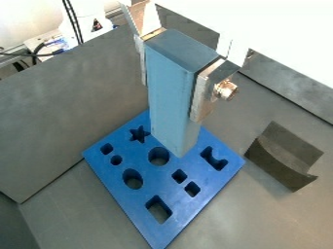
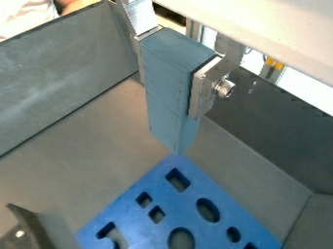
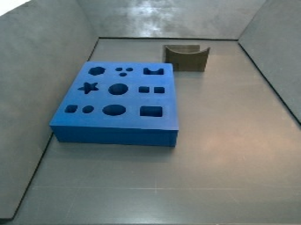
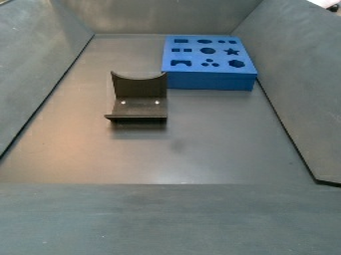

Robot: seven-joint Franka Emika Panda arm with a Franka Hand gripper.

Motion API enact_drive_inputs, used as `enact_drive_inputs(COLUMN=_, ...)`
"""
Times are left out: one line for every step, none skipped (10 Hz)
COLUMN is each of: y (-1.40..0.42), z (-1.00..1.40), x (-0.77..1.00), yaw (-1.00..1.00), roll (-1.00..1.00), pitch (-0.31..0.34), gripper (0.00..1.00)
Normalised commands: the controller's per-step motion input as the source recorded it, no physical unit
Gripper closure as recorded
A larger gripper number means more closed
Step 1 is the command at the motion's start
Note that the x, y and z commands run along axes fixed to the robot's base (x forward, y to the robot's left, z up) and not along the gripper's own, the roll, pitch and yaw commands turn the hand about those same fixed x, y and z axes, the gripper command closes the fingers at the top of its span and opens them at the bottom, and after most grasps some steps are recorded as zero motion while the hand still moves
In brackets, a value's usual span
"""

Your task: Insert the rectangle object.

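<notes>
Gripper (image 1: 182,73) was clamped on the rectangle object (image 1: 172,97), hanging upright above the blue holed board (image 1: 166,170) — out of both side views — so I'd square it over the rectangular hole (image 1: 159,207) before lowering slowly.

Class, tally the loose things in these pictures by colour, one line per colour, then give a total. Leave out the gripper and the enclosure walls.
Blue: 2, the rectangle object held in the gripper above the board, and the holed board on the floor.
Dark brownish: 1, the U-shaped piece, standing apart from the board.
Total: 3
</notes>
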Motion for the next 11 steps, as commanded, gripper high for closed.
enact_drive_inputs(y=0.55, z=-0.32, x=0.69, yaw=-0.18, roll=0.26, pitch=-0.156, gripper=1.00)
enact_drive_inputs(y=0.29, z=-0.24, x=0.55, yaw=-0.12, roll=0.16, pitch=-0.111, gripper=1.00)
enact_drive_inputs(y=0.15, z=-0.12, x=0.40, yaw=-0.09, roll=0.14, pitch=-0.055, gripper=1.00)
enact_drive_inputs(y=0.07, z=-0.05, x=0.25, yaw=-0.06, roll=0.10, pitch=0.003, gripper=1.00)
enact_drive_inputs(y=-0.61, z=0.32, x=-0.68, yaw=-0.05, roll=-0.13, pitch=0.421, gripper=1.00)
enact_drive_inputs(y=-0.61, z=0.36, x=-0.73, yaw=-0.03, roll=-0.14, pitch=0.405, gripper=1.00)
enact_drive_inputs(y=-0.29, z=0.24, x=-0.42, yaw=0.00, roll=-0.11, pitch=0.245, gripper=1.00)
enact_drive_inputs(y=-0.13, z=0.09, x=-0.20, yaw=0.01, roll=-0.09, pitch=0.158, gripper=1.00)
enact_drive_inputs(y=-0.05, z=-1.00, x=0.00, yaw=-0.87, roll=0.00, pitch=-0.011, gripper=1.00)
enact_drive_inputs(y=-0.15, z=-1.00, x=0.00, yaw=-0.74, roll=0.00, pitch=0.000, gripper=1.00)
enact_drive_inputs(y=-0.35, z=-1.00, x=0.18, yaw=-0.40, roll=0.04, pitch=-0.016, gripper=1.00)
